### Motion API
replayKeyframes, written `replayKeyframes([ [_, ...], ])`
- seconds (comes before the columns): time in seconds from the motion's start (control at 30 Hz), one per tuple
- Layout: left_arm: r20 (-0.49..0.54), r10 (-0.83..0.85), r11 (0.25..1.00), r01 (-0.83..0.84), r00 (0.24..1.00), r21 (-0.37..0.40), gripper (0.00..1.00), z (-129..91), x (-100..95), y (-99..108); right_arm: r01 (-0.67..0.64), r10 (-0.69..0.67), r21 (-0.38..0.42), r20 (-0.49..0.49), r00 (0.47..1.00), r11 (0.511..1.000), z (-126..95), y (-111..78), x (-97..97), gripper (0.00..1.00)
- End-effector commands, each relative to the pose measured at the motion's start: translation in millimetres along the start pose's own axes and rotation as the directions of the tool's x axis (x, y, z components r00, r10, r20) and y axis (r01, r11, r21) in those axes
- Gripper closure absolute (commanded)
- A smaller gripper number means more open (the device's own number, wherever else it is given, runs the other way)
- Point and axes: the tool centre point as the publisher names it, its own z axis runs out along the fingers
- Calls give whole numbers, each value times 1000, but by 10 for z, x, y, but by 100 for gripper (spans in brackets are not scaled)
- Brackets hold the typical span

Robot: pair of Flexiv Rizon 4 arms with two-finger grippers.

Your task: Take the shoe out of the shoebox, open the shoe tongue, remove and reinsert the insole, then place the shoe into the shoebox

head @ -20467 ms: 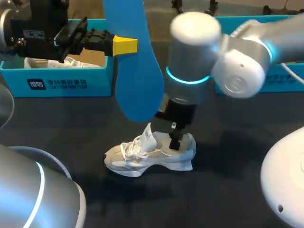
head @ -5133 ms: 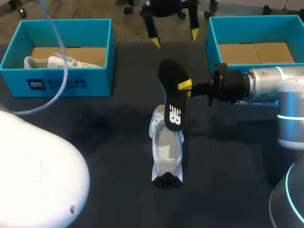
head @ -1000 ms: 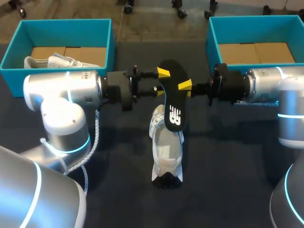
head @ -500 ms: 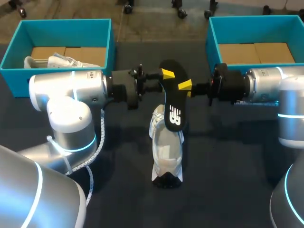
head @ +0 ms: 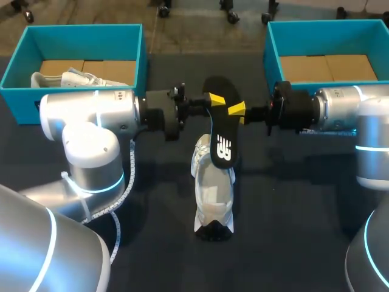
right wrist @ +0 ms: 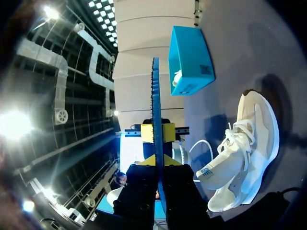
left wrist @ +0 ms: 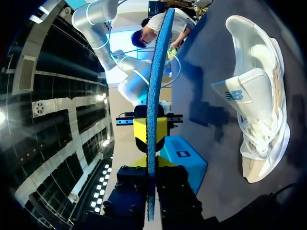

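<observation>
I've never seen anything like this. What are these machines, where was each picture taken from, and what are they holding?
These are two robot arms at a dark table. One picture looks down from above; the round ones come from wrist cameras. The left gripper and right gripper both pinch a shoe insole, upright over a white shoe on the table. Behind stand a blue left shoebox, holding another shoe, and a right shoebox.

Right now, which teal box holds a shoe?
The teal cardboard shoebox at my left: a white sneaker lies in it; the right shoebox shows only brown floor.
</observation>
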Motion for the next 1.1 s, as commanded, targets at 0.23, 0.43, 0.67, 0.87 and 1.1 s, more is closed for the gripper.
replayKeyframes([
  [0.23, 2, 16, 1000, -16, 1000, 14, 100, 19, -20, -26, 0, 0, -1, 0, 1000, 1000, 8, -4, -4, 100],
  [0.43, -21, 8, 1000, -7, 1000, 27, 100, -92, -8, -92, 50, -50, -2, -1, 999, 999, -180, -72, 57, 0],
  [0.67, -76, -50, 998, 53, 996, 41, 100, -328, 26, -194, 123, -136, 63, 259, 956, 990, -474, -161, 198, 0],
  [0.87, -133, -93, 995, 97, 987, 29, 100, -520, -50, -322, 123, -136, 63, 259, 956, 990, -474, -161, 198, 0],
  [1.1, -194, -226, 962, 250, 955, 109, 100, -658, -84, -640, 420, -478, 230, 370, 797, 878, -658, -231, 358, 0],
])
